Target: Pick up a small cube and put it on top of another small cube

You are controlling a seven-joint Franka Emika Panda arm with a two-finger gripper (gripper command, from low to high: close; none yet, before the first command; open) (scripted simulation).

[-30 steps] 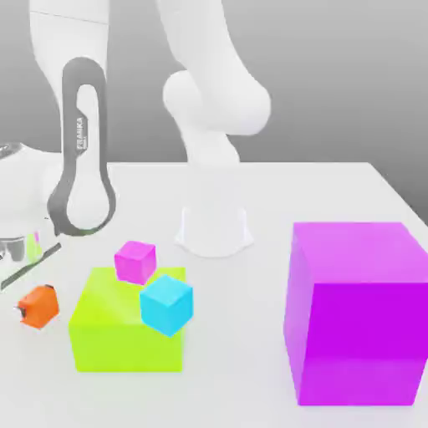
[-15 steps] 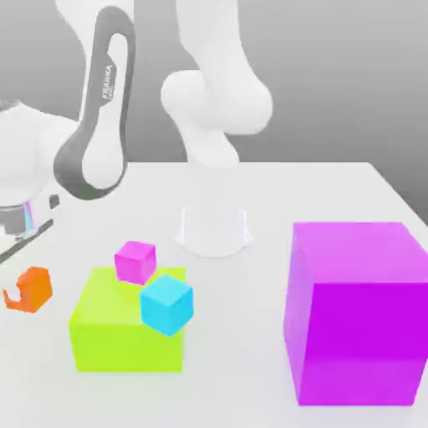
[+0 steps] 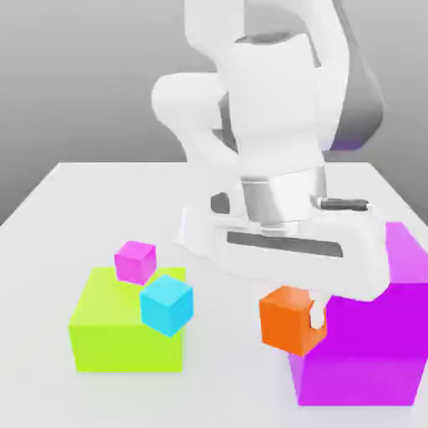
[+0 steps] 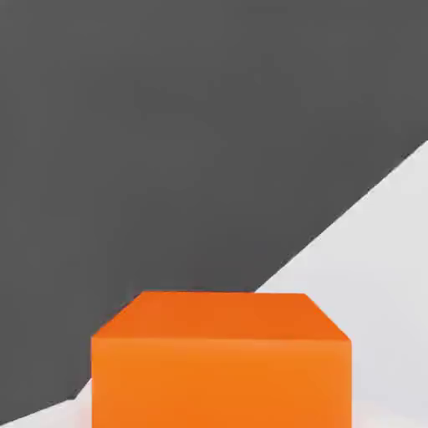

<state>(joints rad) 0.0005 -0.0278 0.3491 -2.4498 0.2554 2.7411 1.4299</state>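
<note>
The small orange cube (image 3: 280, 322) hangs above the table, just in front of the big purple block's (image 3: 368, 355) near left corner. My gripper (image 3: 292, 319) is shut on it, and one white finger (image 3: 317, 313) shows against its right side. The wide white hand sits right above the cube and hides its top. In the hand view the orange cube (image 4: 221, 368) is close up, with grey backdrop and a strip of white table behind. A small pink cube (image 3: 135, 261) and a small cyan cube (image 3: 166, 304) rest on the lime-green block (image 3: 117, 338), well to the exterior view's left of the gripper.
The white table (image 3: 58, 209) stretches to the back and the exterior view's left. The arm's white base (image 3: 192, 230) stands at the middle back, partly behind the hand. The purple block is tall and fills the front right corner.
The arm has swung from the exterior view's far left to the front right. The orange cube went with it, up off the table, to in front of the purple block.
</note>
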